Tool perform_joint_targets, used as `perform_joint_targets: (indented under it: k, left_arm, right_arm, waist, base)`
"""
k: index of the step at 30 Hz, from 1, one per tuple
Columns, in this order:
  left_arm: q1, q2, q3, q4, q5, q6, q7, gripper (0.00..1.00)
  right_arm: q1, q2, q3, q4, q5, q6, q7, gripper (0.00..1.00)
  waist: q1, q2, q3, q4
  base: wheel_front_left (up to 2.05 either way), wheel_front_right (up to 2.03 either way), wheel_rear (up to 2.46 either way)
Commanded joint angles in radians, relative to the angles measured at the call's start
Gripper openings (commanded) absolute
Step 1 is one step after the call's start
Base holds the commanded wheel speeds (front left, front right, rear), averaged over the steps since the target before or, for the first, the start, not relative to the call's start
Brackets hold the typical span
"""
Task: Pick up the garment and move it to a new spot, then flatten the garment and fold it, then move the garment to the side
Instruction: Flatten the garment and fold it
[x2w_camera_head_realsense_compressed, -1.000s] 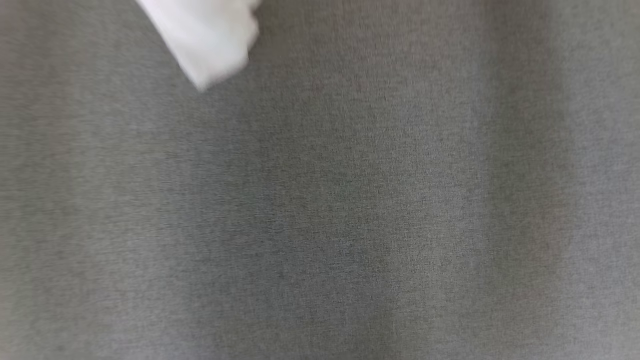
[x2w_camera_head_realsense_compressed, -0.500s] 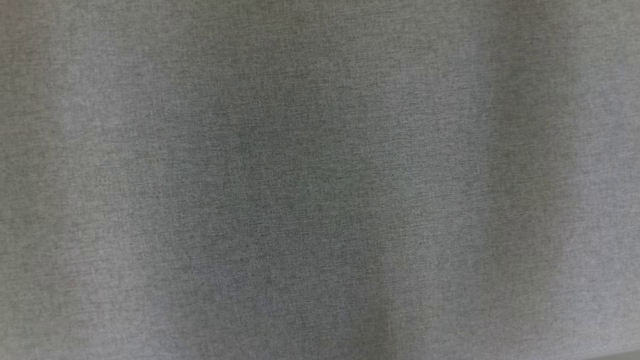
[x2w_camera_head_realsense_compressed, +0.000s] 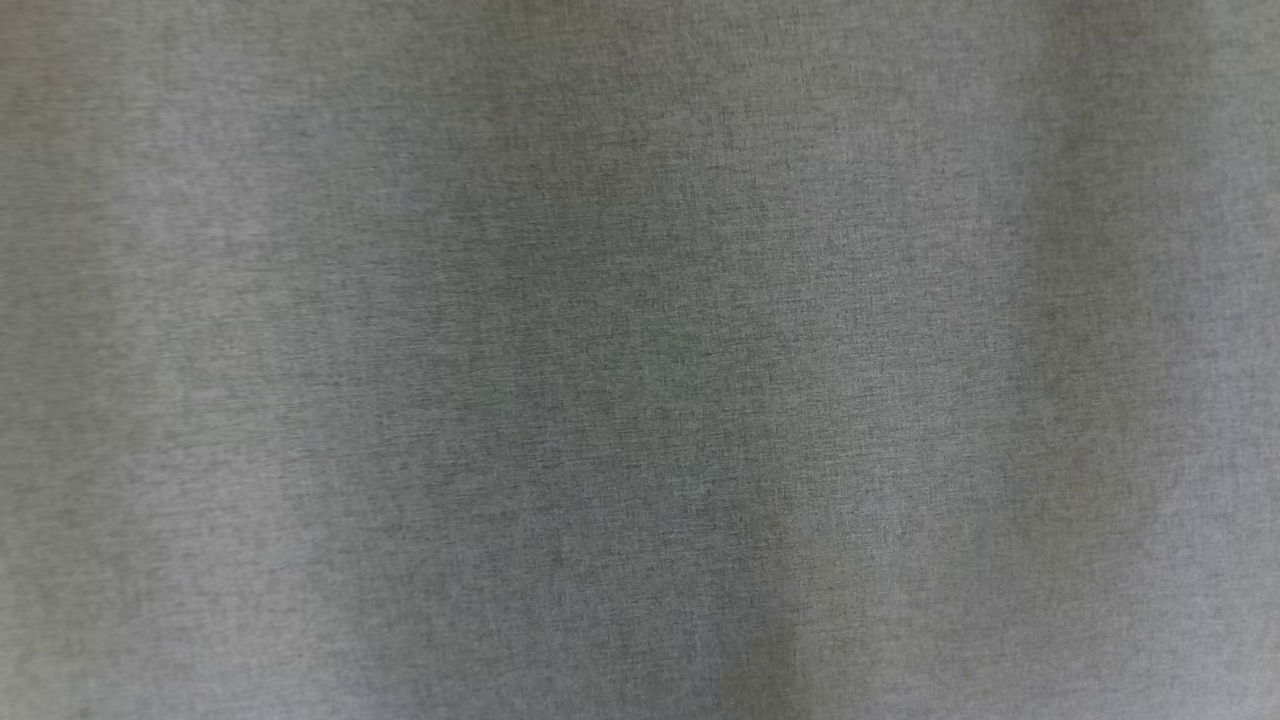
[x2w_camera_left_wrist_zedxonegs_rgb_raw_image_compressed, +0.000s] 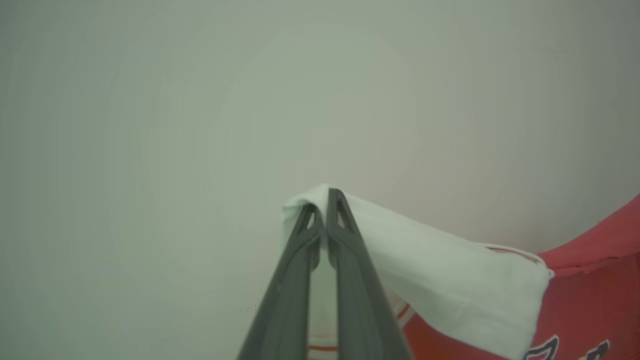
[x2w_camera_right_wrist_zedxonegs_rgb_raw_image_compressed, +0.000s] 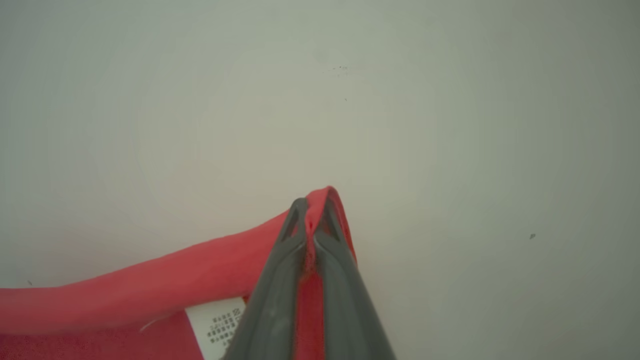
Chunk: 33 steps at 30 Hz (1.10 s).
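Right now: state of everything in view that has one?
garment: pinched by both grippers, rumpled, not flat.
left gripper: shut on its white sleeve.
right gripper: shut on its red edge.
care label: exposed, print showing.

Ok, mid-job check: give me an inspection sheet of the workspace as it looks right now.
Surface: grey woven cloth in the head view, flat, softly shadowed.
Job's things: garment, red with a white part and a white care label, pinched at two points.
Clutter: nothing seen.
Grippers: left gripper shut on the garment's white part; right gripper shut on its red edge.
Cables: nothing seen.
Surroundings: plain pale background behind both grippers, with a few dark specks.
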Motion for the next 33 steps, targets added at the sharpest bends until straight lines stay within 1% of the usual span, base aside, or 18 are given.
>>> perform_joint_targets:
  k: [1,4,7,9,11,13,16,18,19,22,23,26,28,29,32,33]
  left_arm:
    - [0.037,0.01,0.005,-0.009,-0.021,0.003,-0.019,0.0]
    - [0.118,0.03,0.006,-0.037,-0.048,0.003,-0.048,0.0]
    - [0.236,0.054,0.014,-0.092,-0.078,0.002,-0.07,0.0]
    - [0.33,0.065,0.031,-0.148,-0.093,0.006,-0.076,0.0]
    - [0.429,0.074,0.042,-0.22,-0.097,0.023,-0.078,0.0]
    - [0.528,0.094,0.068,-0.306,-0.097,0.06,-0.08,0.0]
    - [0.708,0.122,0.118,-0.453,-0.101,0.119,-0.078,0.0]
    - [0.832,0.137,0.158,-0.559,-0.098,0.162,-0.079,0.0]
    - [0.912,0.148,0.152,-0.598,-0.095,0.177,-0.079,0.0]
    - [1.107,0.173,0.183,-0.732,-0.097,0.238,-0.079,0.0]
    - [1.165,0.174,0.204,-0.776,-0.104,0.26,-0.079,0.0]
    - [1.341,0.176,0.248,-0.886,-0.107,0.309,-0.079,0.0]
    - [1.454,0.168,0.285,-0.947,-0.115,0.331,-0.079,0.0]
    - [1.555,0.154,0.326,-1.001,-0.116,0.351,-0.079,0.0]
    - [1.712,0.126,0.362,-1.058,-0.111,0.361,-0.079,0.0]
    - [1.712,0.126,0.362,-1.058,-0.111,0.361,-0.079,0.0]
  right_arm:
    - [0.036,0.003,0.017,-0.001,0.013,-0.002,-0.014,0.0]
    - [0.116,-0.003,0.052,-0.025,0.04,-0.002,-0.037,0.0]
    - [0.221,-0.021,0.084,-0.067,0.08,-0.002,-0.056,0.0]
    - [0.307,-0.032,0.106,-0.108,0.113,-0.002,-0.064,0.0]
    - [0.4,-0.054,0.138,-0.165,0.139,-0.002,-0.063,0.0]
    - [0.497,-0.077,0.159,-0.221,0.168,-0.002,-0.062,0.0]
    - [0.631,-0.096,0.16,-0.307,0.215,-0.002,-0.072,0.0]
    - [0.724,-0.101,0.147,-0.357,0.242,-0.002,-0.08,0.0]
    - [0.773,-0.101,0.136,-0.382,0.252,-0.002,-0.086,0.0]
    - [0.925,-0.106,0.101,-0.451,0.278,-0.002,-0.09,0.0]
    - [0.977,-0.108,0.093,-0.473,0.283,-0.002,-0.082,0.0]
    - [1.135,-0.109,0.051,-0.532,0.294,-0.002,-0.069,0.0]
    - [1.235,-0.099,0.022,-0.568,0.295,-0.002,-0.062,0.0]
    - [1.326,-0.08,-0.008,-0.597,0.297,-0.002,-0.054,0.0]
    - [1.435,-0.055,-0.055,-0.628,0.287,-0.002,-0.043,0.0]
    - [1.435,-0.055,-0.055,-0.628,0.287,-0.002,-0.043,0.0]
  waist:
    - [0.0,-0.0001,-0.014,0.008]
    - [0.0,-0.0001,-0.044,0.013]
    - [0.0,-0.0001,-0.082,0.019]
    - [0.0,-0.0001,-0.111,0.023]
    - [0.0,-0.0001,-0.139,0.032]
    - [0.0,-0.0001,-0.165,0.032]
    - [0.0,-0.0001,-0.201,0.029]
    - [0.0,-0.0001,-0.225,0.025]
    - [0.0,-0.0001,-0.237,0.023]
    - [0.0,-0.0001,-0.266,0.024]
    - [0.0,-0.0001,-0.274,0.025]
    - [0.0,-0.0001,-0.301,0.03]
    - [0.0,-0.0001,-0.318,0.03]
    - [0.0,-0.0001,-0.335,0.028]
    - [0.0,-0.0001,-0.359,0.023]
    - [0.0,-0.0001,-0.359,0.023]
  base:
    - [0.0,0.0,0.0]
    - [0.0,0.0,0.0]
    - [0.0,0.0,0.0]
    - [0.0,0.0,0.0]
    - [0.0,0.0,0.0]
    - [0.0,0.0,0.0]
    - [0.0,0.0,0.0]
    - [0.0,0.0,0.0]
    - [0.0,0.0,0.0]
    - [0.0,0.0,0.0]
    - [0.0,0.0,0.0]
    - [0.0,0.0,0.0]
    - [0.0,0.0,0.0]
    - [0.0,0.0,0.0]
    - [0.0,0.0,0.0]
    - [0.0,0.0,0.0]
